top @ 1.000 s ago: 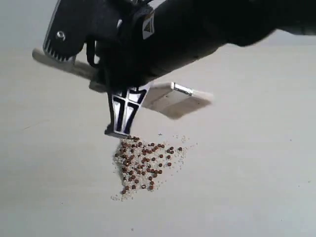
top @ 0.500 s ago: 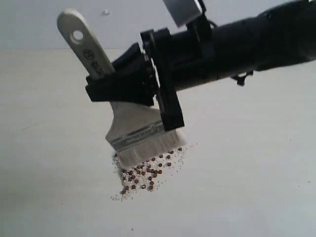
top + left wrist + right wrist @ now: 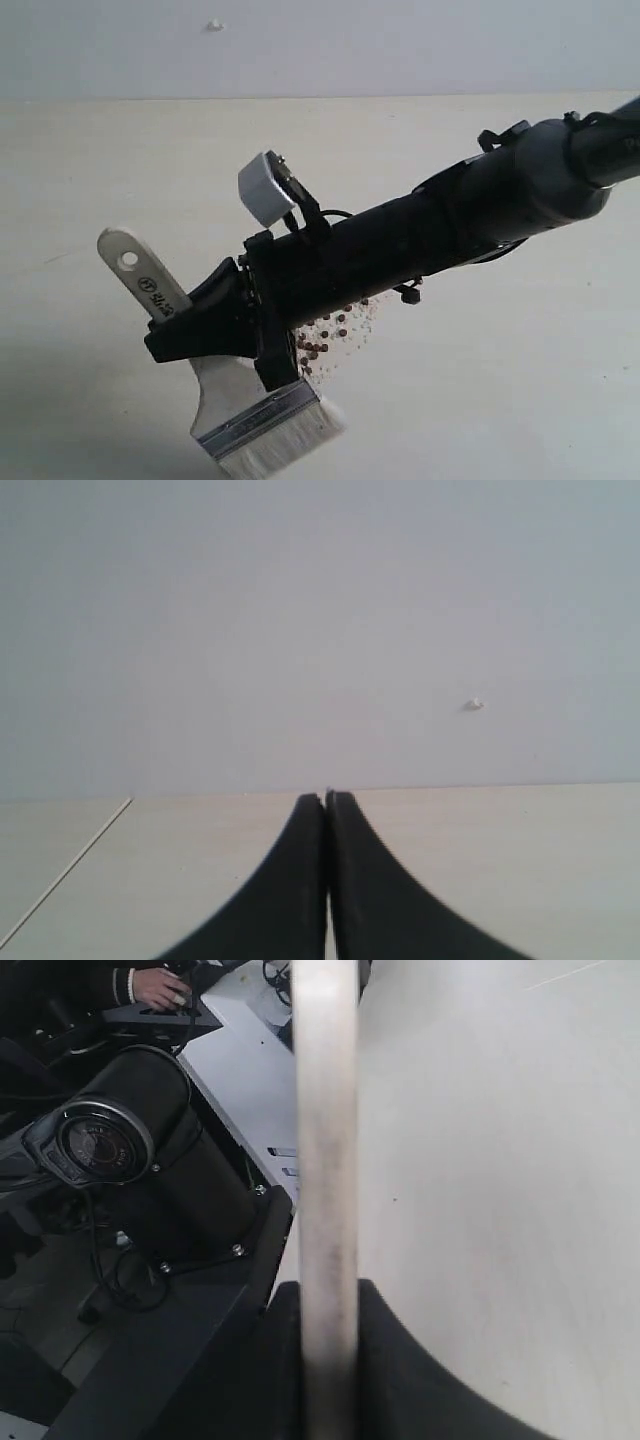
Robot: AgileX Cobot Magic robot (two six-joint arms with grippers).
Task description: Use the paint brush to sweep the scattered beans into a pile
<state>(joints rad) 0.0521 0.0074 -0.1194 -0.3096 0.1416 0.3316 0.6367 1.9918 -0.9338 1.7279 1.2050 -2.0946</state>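
Observation:
My right gripper [image 3: 205,325] reaches in from the right and is shut on the paint brush, gripping its pale wooden handle [image 3: 135,268]. The silver ferrule [image 3: 255,422] and whitish bristles [image 3: 290,448] point down at the table near the view's lower edge, in front of and to the left of the beans. Only a few reddish-brown beans [image 3: 325,340] with whitish grains show under the arm; the rest of the pile is hidden. The right wrist view shows the handle [image 3: 327,1160] edge-on, clamped in the right gripper [image 3: 328,1295]. My left gripper [image 3: 327,800] is shut on nothing, over bare table.
The pale table [image 3: 520,400] runs back to a grey-white wall [image 3: 400,50]. A white camera block [image 3: 268,188] sticks up from the right arm. The right wrist view shows a black arm base [image 3: 150,1150] beyond the table's edge.
The right arm swung the brush down and forward-left, from the pile's far edge to the near-left side. The arm now covers most of the beans.

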